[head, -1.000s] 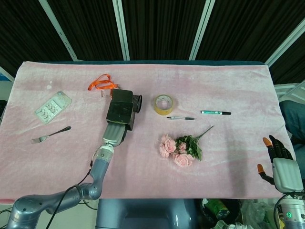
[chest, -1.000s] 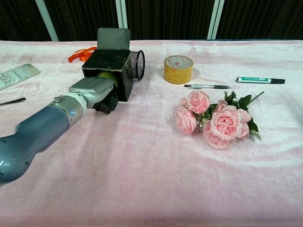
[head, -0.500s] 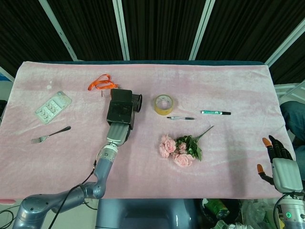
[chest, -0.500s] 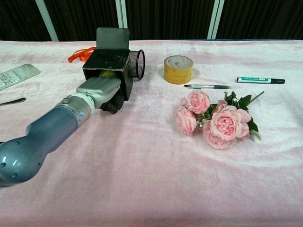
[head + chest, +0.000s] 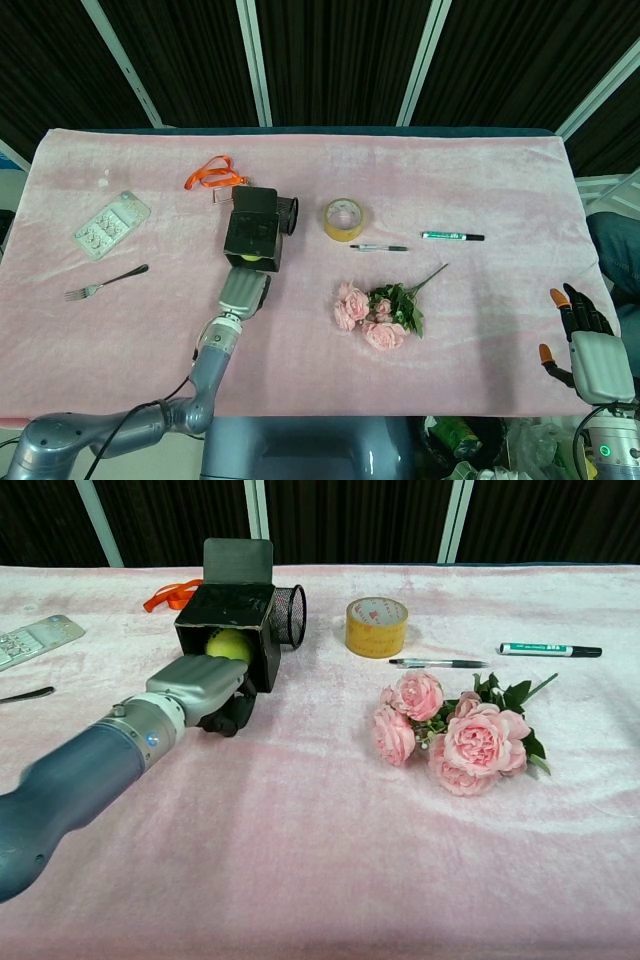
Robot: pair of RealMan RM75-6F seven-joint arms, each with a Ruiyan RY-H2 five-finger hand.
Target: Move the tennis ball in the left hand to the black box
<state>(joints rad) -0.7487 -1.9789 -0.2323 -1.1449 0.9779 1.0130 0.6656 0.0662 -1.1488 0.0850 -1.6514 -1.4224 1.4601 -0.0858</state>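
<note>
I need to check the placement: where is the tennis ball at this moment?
In the chest view the tennis ball sits inside the open front of the black box, on the table's left side, just beyond the left hand, which holds nothing.

One tennis ball [image 5: 228, 643], one black box [image 5: 228, 620], one mesh pen cup [image 5: 290, 615], one tape roll [image 5: 376, 626], two pens [image 5: 549, 650] [image 5: 438, 663], one rose bouquet [image 5: 456, 728], one fork [image 5: 105, 283], one orange lanyard [image 5: 213, 174], one blister pack [image 5: 111, 225].

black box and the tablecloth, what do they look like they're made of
Black box: probably matte cardboard or thin board, judging by its flat panels and upright flap lid. Tablecloth: soft pink fabric, likely velvet or plush; its nap shows light and dark streaks. Tennis ball inside the box: fuzzy yellow-green felt.
</note>
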